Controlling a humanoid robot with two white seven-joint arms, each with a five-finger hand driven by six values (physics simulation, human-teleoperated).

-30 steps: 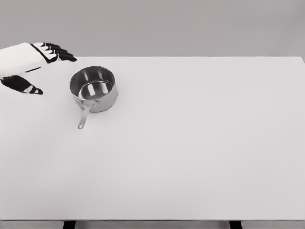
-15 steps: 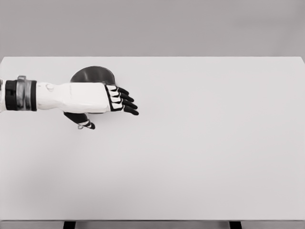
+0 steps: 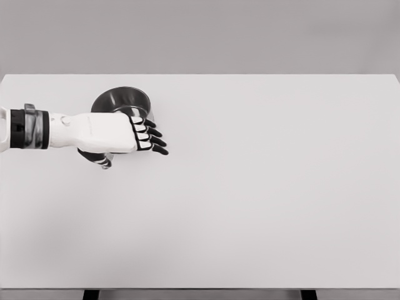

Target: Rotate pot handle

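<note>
A shiny steel pot (image 3: 122, 99) stands on the white table (image 3: 262, 187) at the far left. Only its back rim and part of the dark inside show. My left hand (image 3: 142, 134) reaches in from the left edge and lies across the pot's front. Its black-tipped fingers (image 3: 156, 141) stretch out to the right, spread and holding nothing. The thumb (image 3: 94, 156) hangs below the palm, right where the pot's handle runs toward me. A small end of the handle (image 3: 107, 164) peeks out beside the thumb, and the rest is hidden. I cannot tell whether the thumb touches it. The right arm is out of view.
The table's front edge (image 3: 200, 288) runs along the bottom of the view, with dark legs below it. A grey wall stands behind the table's far edge.
My left hand swept in from the far left corner and across the front of the pot. Over the last half second it drew back a little to the left. The pot has stayed put.
</note>
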